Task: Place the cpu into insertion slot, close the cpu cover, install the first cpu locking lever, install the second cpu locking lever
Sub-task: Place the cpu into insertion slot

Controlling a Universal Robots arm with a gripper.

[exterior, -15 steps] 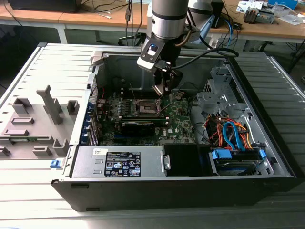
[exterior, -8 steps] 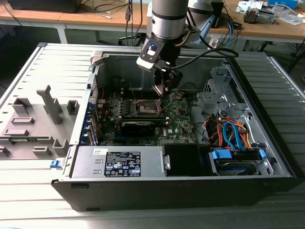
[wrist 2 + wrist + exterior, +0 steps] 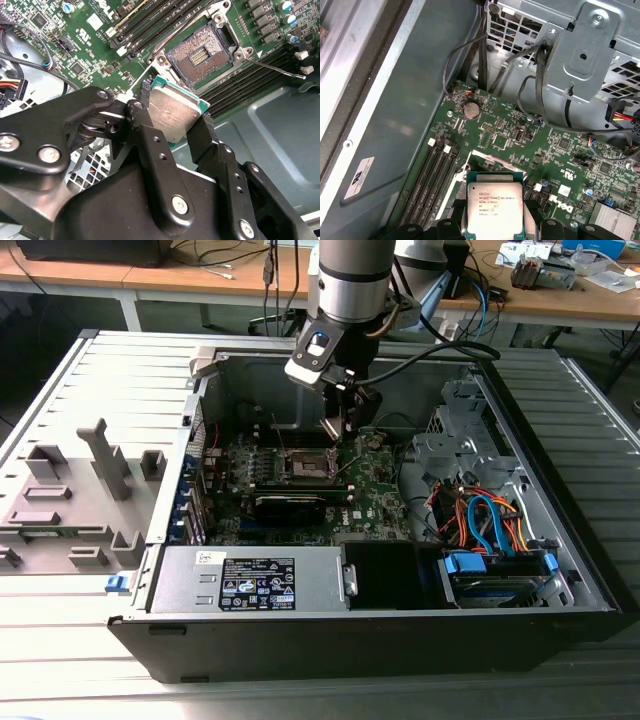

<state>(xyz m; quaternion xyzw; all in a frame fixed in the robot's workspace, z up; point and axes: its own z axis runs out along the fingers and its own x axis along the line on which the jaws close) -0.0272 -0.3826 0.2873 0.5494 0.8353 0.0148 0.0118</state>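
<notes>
In the exterior view, the arm stands over an open computer case (image 3: 480, 635) that lies on a grey slatted surface (image 3: 70, 650). The claw (image 3: 340, 426) hangs just above the green circuit board (image 3: 380, 495), near the insertion slot (image 3: 305, 464), a little toward the exterior view's right. What it carries is too small to tell here.

In the second wrist view, the two black fingers (image 3: 150, 135) are clenched on the cpu (image 3: 172, 114), one at each opposite edge, with its silvery top facing the camera. The insertion slot lies uncovered and bare, its contacts visible, apart from the cpu. A thin lever (image 3: 277, 69) sticks out beside the slot.

In the first wrist view, the cpu is held over the board. A shiny plate (image 3: 485, 159) just behind it is perhaps the cpu cover, standing up.
</notes>
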